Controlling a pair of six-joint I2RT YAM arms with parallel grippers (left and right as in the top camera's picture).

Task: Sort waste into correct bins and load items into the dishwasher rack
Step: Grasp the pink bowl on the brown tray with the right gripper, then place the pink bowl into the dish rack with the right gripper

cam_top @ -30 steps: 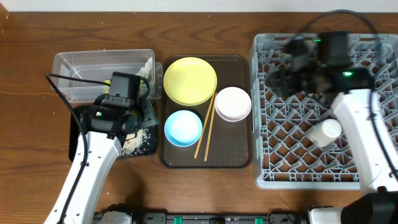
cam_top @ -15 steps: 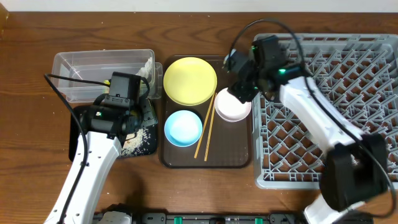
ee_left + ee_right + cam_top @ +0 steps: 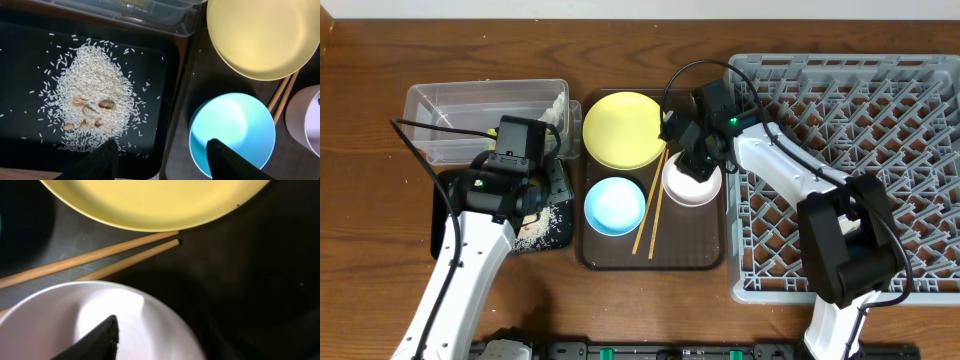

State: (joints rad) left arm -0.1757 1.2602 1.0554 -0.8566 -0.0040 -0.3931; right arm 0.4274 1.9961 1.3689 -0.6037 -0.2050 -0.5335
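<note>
On the brown tray (image 3: 692, 242): plate (image 3: 625, 130), blue bowl (image 3: 615, 205), white bowl (image 3: 692, 187), chopsticks (image 3: 651, 217), unracked; rice (image 3: 92, 105) in black tray (image 3: 22, 75). Left gripper (image 3: 162, 162) open; right gripper (image 3: 691, 160) at white bowl, closure unclear.

Whitish rice scraps (image 3: 92, 97) lay heaped in the black tray (image 3: 20, 30) at the left of the frame, with the clear tub (image 3: 150, 12) along the top. At right, the yellow plate (image 3: 265, 35) sat above the light blue bowl (image 3: 232, 132), chopsticks (image 3: 282, 92) beside them. The left gripper (image 3: 162, 162) showed at the bottom edge, its jaws apart.
</note>
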